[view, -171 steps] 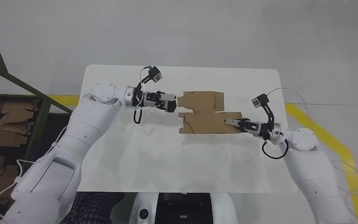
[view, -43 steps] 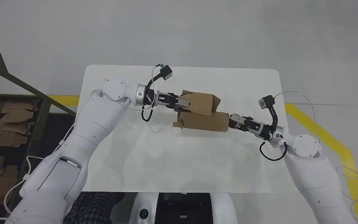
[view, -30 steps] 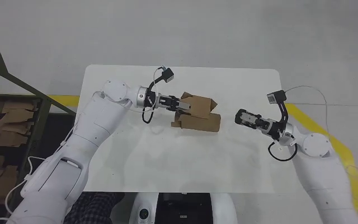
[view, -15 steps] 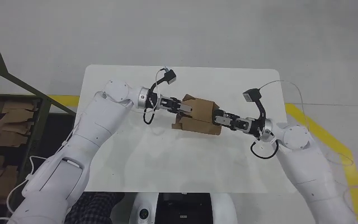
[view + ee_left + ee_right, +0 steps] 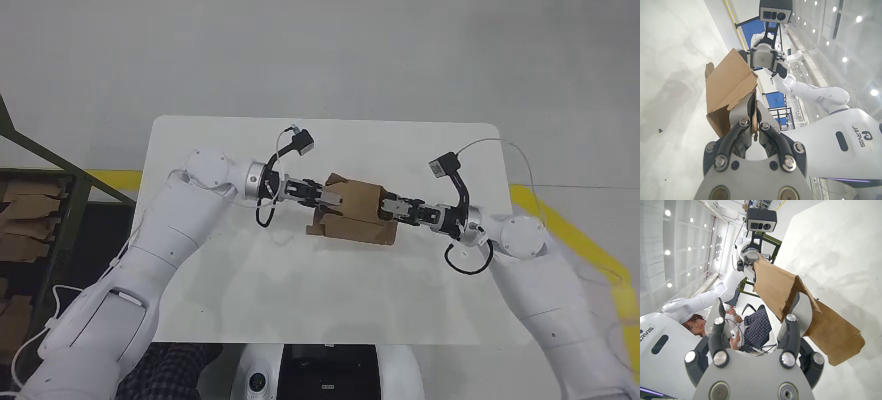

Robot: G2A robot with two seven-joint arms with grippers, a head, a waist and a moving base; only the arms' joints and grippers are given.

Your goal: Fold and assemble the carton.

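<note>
The brown cardboard carton (image 5: 352,208) sits at about the middle of the white rectangular table (image 5: 250,285), a little toward the far side, with its long axis running left to right. It is partly opened into a rough tube, its panels creased and its edges torn in places. I cannot tell whether its underside rests flat on the table or is lifted slightly.

My left gripper (image 5: 333,196) is at the carton's left end. In the left wrist view the left gripper (image 5: 753,106) has its fingers (image 5: 735,117) drawn tight together on a ragged flap of the carton (image 5: 728,85), with the cardboard pinched between the pads and no gap visible. The flap belongs to the upper panel at that end.

My right gripper (image 5: 388,210) meets the carton at its right end. In the right wrist view the right gripper (image 5: 761,298) is spread wide. One finger (image 5: 804,308) is tucked inside the open mouth of the carton (image 5: 776,285), behind the torn edge of a side panel. The other finger (image 5: 716,311) stands well outside the cardboard with nothing against it. That panel lies between my two fingers, but they are not closed on it, so this hand holds nothing.

The two grippers face each other along the carton, one at each end.

Off the table on the left, a dark green rack (image 5: 30,215) holds flat pieces of brown cardboard. A yellow floor line (image 5: 545,215) runs past the table's right side.
</note>
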